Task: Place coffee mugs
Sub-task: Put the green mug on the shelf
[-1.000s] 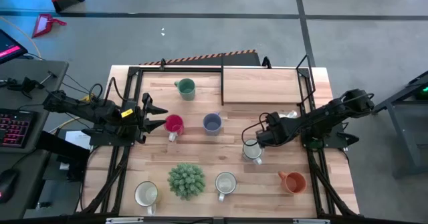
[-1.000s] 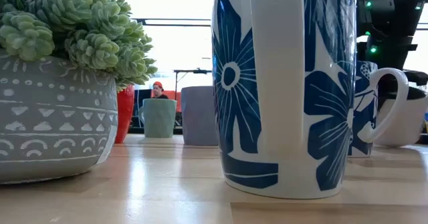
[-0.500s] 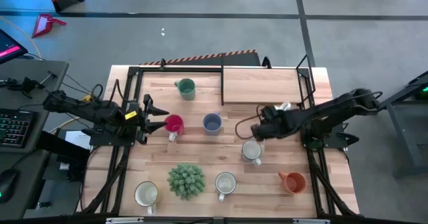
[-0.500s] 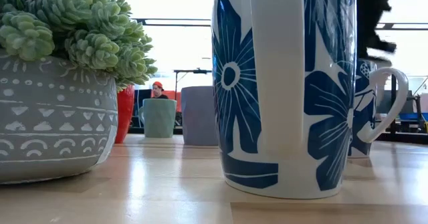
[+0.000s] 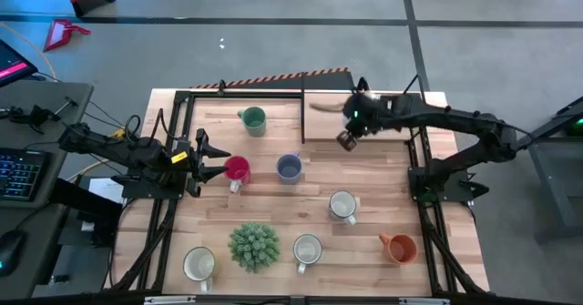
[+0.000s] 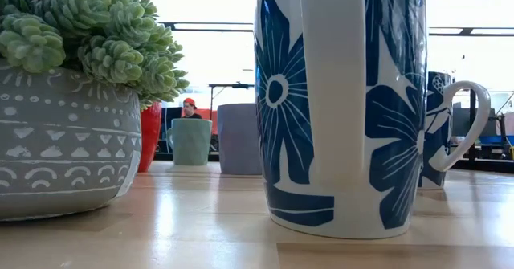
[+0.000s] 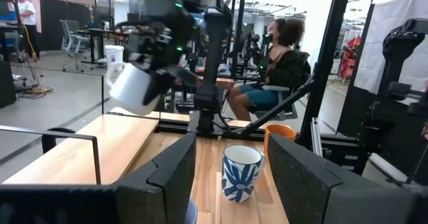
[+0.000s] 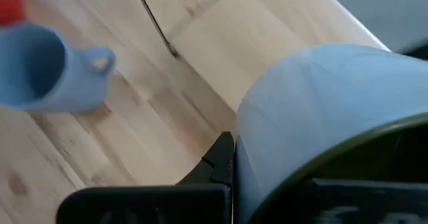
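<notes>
— While our right gripper (image 5: 348, 138) hangs over the table's (image 5: 273, 209) far right part, what do we have in it?

— A white mug (image 7: 134, 88), clenched and lifted clear of the wood, just at the edge of the raised board (image 5: 355, 116).

— And our left gripper (image 5: 217, 159)?

— Partly open and holding nothing, waiting by the red mug (image 5: 237, 169) at the left side.

— Where do we see the other mugs?

— Teal mug (image 5: 253, 119) at the back, blue-grey mug (image 5: 289, 167) mid-table, a flowered white mug (image 5: 342, 205) right of centre, orange mug (image 5: 399, 247) front right, two pale mugs (image 5: 307, 249) flanking the potted plant (image 5: 253, 246) in front.
</notes>
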`<action>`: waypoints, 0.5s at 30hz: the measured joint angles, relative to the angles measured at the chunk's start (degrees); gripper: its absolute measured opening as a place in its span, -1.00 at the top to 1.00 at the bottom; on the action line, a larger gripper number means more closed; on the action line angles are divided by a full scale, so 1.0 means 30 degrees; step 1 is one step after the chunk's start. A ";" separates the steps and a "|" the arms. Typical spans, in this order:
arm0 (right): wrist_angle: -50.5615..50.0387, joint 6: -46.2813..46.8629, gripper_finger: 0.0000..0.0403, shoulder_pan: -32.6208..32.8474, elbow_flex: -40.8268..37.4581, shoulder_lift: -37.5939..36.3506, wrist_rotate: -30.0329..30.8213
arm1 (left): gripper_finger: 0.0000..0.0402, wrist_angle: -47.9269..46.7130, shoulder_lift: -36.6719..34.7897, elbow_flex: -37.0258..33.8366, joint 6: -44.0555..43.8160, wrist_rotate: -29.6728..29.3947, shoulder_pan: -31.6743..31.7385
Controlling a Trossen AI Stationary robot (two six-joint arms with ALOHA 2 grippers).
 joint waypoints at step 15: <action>0.2278 -0.6894 1.00 -0.5352 0.1754 0.6938 -0.6027 | 0.13 0.0015 0.0000 0.0000 -0.0044 -0.0962 -0.0007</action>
